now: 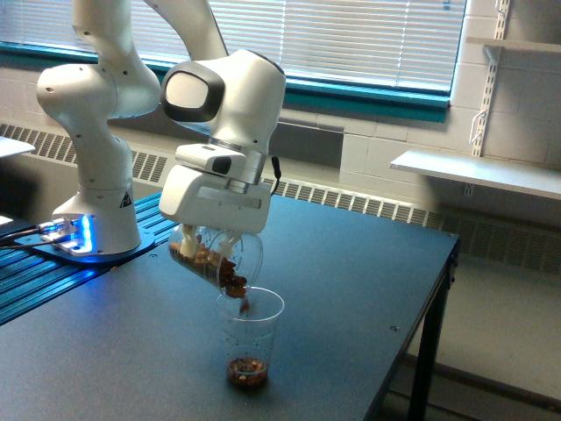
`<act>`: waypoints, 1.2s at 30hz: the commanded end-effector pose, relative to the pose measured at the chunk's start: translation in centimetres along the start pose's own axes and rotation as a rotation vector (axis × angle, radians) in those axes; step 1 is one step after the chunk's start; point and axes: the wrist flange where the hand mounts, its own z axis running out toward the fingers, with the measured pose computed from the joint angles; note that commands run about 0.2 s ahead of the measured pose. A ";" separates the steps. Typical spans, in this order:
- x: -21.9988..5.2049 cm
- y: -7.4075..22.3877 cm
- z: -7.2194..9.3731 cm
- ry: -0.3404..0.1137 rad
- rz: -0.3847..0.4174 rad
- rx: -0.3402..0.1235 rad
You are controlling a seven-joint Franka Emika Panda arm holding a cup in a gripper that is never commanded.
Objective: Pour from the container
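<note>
Container [223,261] of clear plastic hangs just under the jaws [203,239], tilted steeply so its broad rim points down and toward the exterior view's right. Brown nut-like pieces [230,279] lie along its lower wall and crowd at the rim, and one piece is just past the lip. The jaws are closed on the container's upper end, gripping it from either side; the fingers are mostly hidden behind the white hand housing, so only pale tips show against the plastic.

Directly below the rim, and below the jaws toward the exterior view's right, a narrower tapered clear cup [250,338] with small printed marks stands upright on the dark worktop [351,289]. The container's lip sits over this cup's mouth, right at its edge; whether the two touch I cannot tell. A small heap of the same brown pieces lies at the bottom of the cup.

Behind and above the jaws rises the white arm [96,114], its base lit blue on a rail at the worktop's edge on the exterior view's left. Window blinds [351,35] and a wall shelf [473,171] fill the background.
</note>
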 end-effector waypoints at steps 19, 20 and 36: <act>0.1 -1.6 0.0 0.019 -0.028 -0.053; 0.1 -1.7 0.1 0.017 -0.028 -0.055; 0.5 -2.5 0.0 0.030 -0.060 -0.100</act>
